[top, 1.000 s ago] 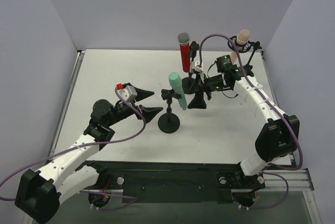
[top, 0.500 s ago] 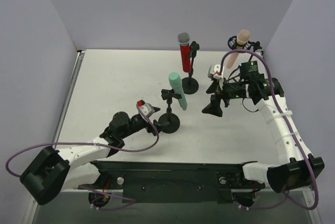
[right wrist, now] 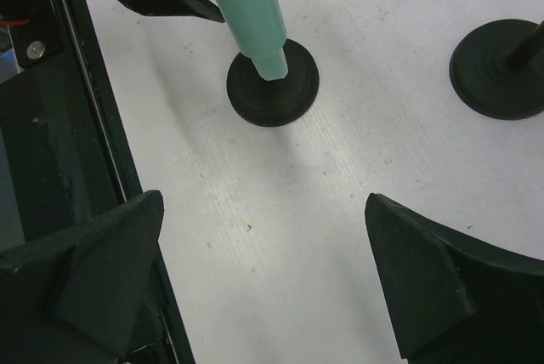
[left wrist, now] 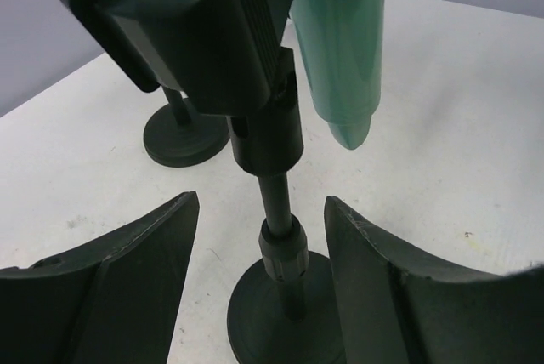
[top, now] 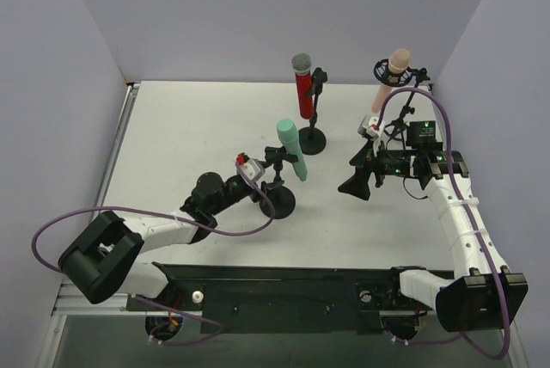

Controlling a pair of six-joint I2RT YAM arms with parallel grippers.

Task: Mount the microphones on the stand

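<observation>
So from where I'm standing this doesn't look finished yet. All three mics are up on stands. The glittery red stick microphone with the silver mesh head (top: 303, 93) stands upright on its black round-based stand (top: 312, 140) toward the far edge of the white table (top: 189, 127). The mint green stick microphone (top: 290, 150) hangs tilted, head up, on the small black stand (top: 278, 202) about mid-table. The peach-pink stick microphone (top: 388, 82) sits in a black ring-shaped holder (top: 381, 68) near the far right corner (can't see that one's base, the right arm (top: 455, 205) is in the way). I can't spot any mic lying loose on the surface.

The left gripper (left wrist: 262, 211) is down low with its fingers either side of the green mic's stand pole. There's a gap on both sides, so it's spread and gripping nothing. The right gripper (right wrist: 265, 204) is spread wide over bare table, between that stand and the right edge, and it's holding nothing either.

Containers: none here, really. The only things holding anything are the three stands, one mic apiece. My guess is all that's left is moving the green mic's stand, then pulling the arms back.
</observation>
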